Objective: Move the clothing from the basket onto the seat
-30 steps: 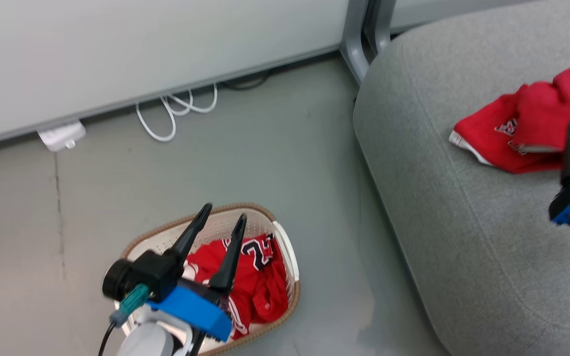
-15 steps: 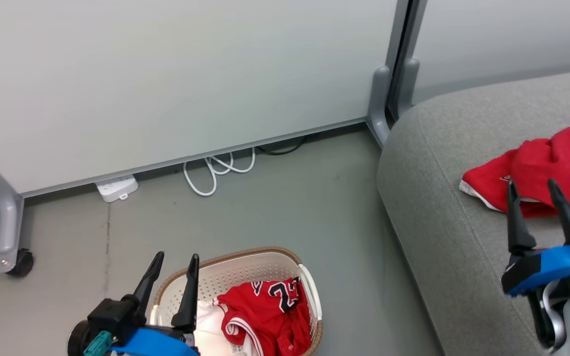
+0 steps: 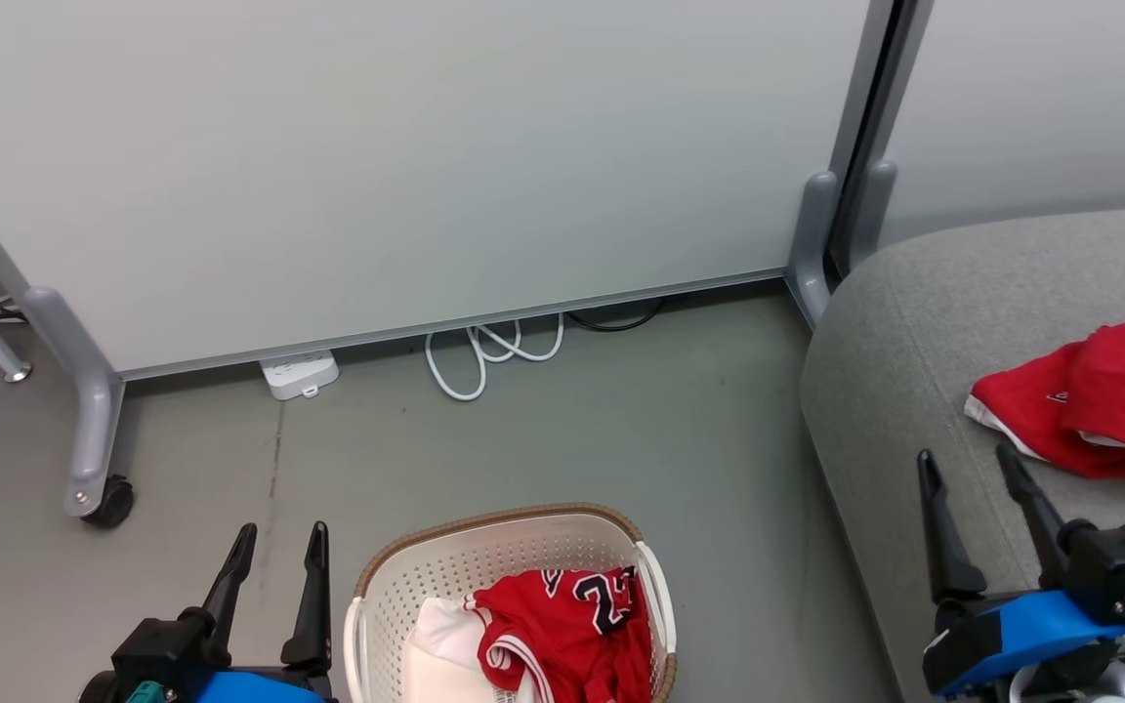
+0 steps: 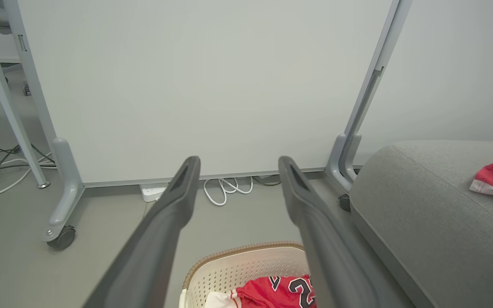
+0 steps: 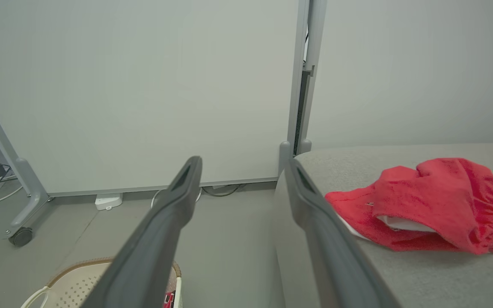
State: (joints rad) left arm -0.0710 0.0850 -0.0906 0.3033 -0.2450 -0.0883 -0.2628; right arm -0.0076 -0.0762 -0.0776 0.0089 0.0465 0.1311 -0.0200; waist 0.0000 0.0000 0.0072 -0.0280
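Note:
The basket stands on the floor at the bottom middle of the head view, holding a red numbered jersey and white fabric. Another red garment lies on the grey seat at the right. My left gripper hangs open and empty just left of the basket. My right gripper is open and empty over the seat's front edge, short of the red garment. The left wrist view shows the basket and jersey below the open fingers. In the right wrist view the garment lies on the seat.
A white partition panel on grey wheeled legs stands behind the basket. A white power strip and a coiled white cable lie at its foot. A grey post rises beside the seat's corner.
The head camera has tilted up and the whole picture has shifted. Both grippers have drawn back low in view, the left one off the basket, the right one away from the garment on the seat.

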